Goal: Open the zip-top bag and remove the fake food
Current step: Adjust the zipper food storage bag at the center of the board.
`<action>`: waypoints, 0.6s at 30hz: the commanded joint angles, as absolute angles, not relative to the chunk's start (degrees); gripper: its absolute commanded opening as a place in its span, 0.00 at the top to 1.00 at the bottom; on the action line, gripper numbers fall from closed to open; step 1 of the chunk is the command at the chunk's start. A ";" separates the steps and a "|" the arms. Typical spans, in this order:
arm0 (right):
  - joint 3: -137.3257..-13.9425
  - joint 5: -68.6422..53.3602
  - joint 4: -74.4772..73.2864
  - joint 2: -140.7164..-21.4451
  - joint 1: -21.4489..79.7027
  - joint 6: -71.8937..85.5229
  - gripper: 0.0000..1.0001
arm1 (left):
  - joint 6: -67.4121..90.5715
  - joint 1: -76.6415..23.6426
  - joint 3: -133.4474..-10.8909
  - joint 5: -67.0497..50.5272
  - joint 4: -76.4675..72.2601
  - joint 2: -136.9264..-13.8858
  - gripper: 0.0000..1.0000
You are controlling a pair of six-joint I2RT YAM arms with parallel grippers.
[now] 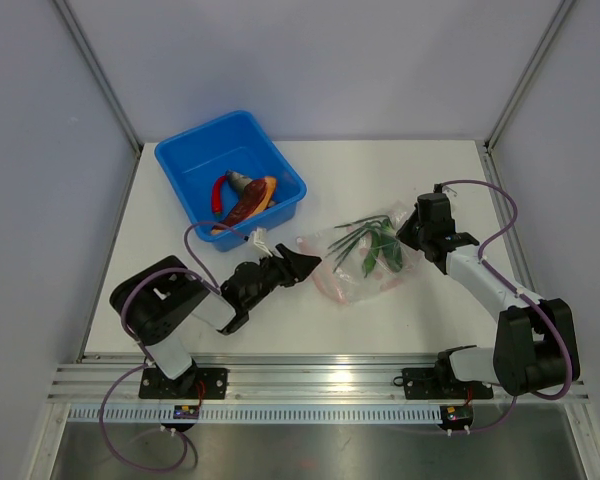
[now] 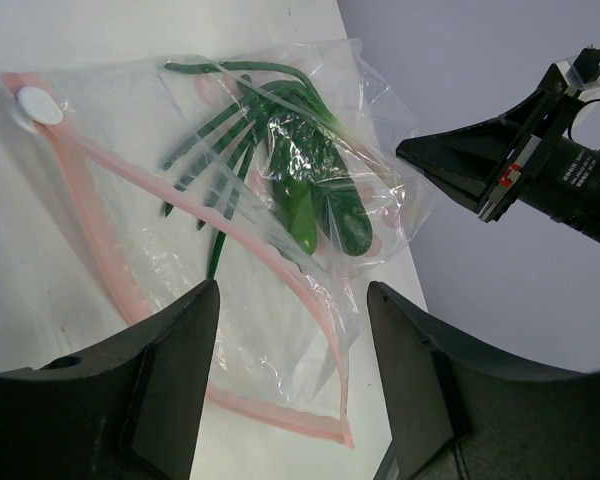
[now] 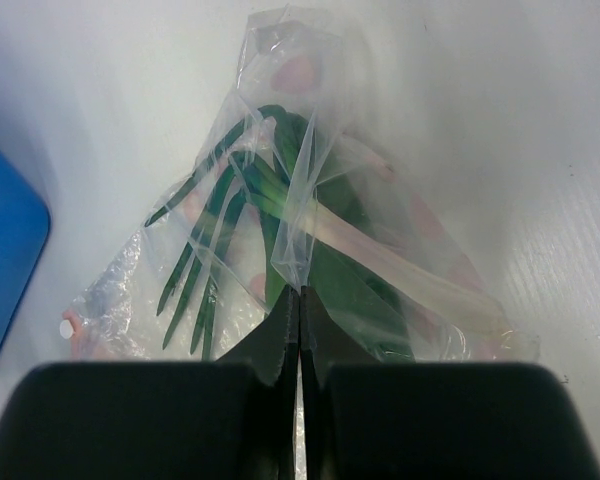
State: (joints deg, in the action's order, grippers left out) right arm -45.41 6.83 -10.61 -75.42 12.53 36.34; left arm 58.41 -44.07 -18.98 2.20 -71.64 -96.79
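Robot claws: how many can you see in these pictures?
2. The left gripper, open, faces the zip-top bag at its zip end; the right gripper, shut, pinches its other end. Neither is hidden.

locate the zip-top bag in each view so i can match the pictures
Top external: the zip-top bag lies right of centre, to the lower right of the blue tub.
Left wrist: the bag fills the upper middle and left.
Right wrist: the bag sits in the centre, reaching to the top.
Shared landmark: the green toy food inside the bag.
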 commanded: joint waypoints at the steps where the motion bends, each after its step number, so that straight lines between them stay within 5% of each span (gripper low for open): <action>1: -46.67 6.86 -9.76 -75.41 12.48 36.74 1.00 | 57.48 -44.74 -19.42 4.13 -75.14 -96.50 0.36; 13: -46.58 6.68 -9.67 -75.50 12.48 36.74 1.00 | 58.45 -46.32 -24.69 4.04 -73.83 -101.07 0.36; 18: -46.58 6.85 -9.67 -75.50 12.48 36.83 1.00 | 59.50 -46.67 -25.66 4.74 -73.12 -102.30 0.48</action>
State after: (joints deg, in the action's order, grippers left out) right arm -45.41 6.81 -10.59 -75.42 12.53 36.34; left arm 59.48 -46.33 -24.10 2.28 -71.05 -101.38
